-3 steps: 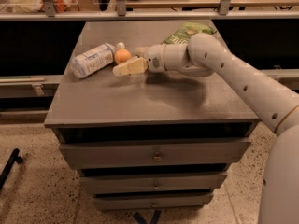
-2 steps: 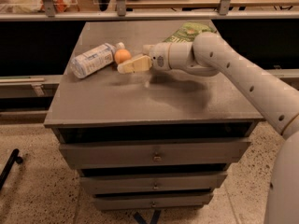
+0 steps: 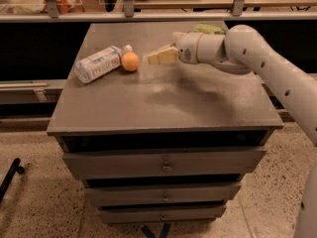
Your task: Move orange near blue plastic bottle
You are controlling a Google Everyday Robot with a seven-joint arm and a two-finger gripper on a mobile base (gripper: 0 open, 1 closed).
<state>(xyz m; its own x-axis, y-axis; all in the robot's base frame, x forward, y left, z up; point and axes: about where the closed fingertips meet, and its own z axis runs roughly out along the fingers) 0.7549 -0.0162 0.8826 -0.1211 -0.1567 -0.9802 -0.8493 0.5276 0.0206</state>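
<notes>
The orange [image 3: 130, 61] lies on the grey cabinet top [image 3: 163, 103] at the back left, touching the neck end of the blue plastic bottle [image 3: 98, 63]. The bottle lies on its side with its white cap pointing to the back right. My gripper [image 3: 159, 54] hovers just right of the orange, a short gap away, with its pale fingers [image 3: 161, 57] pointing left at it. It is open and holds nothing. The white arm reaches in from the right.
A green crinkled snack bag [image 3: 208, 29] lies at the back of the top, partly behind my wrist. The cabinet has several drawers [image 3: 163, 165] below. A rail and shelf [image 3: 148, 15] run behind it.
The gripper has drawn back to the right, away from the orange, and risen slightly. The orange stays beside the bottle's cap end.
</notes>
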